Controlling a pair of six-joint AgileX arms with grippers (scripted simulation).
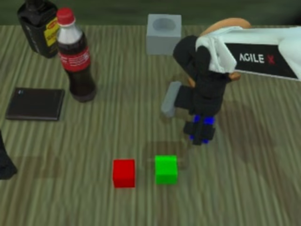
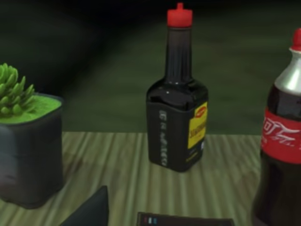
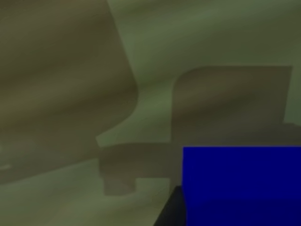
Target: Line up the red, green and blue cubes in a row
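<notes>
Top view shows the right gripper (image 1: 200, 131) clamped on the small deep blue cube (image 1: 201, 126), held above the striped wooden table (image 1: 263, 188) just behind and to the right of the bright green cube (image 1: 166, 169). That green cube sits near the table's front edge, with the bright red cube (image 1: 123, 173) beside it on its left, a gap between them. The step in hand looks like carrying blue to the row's right end; next it needs lowering beside green, in line. The left gripper is only just in sight, parked toward the table's left edge.
</notes>
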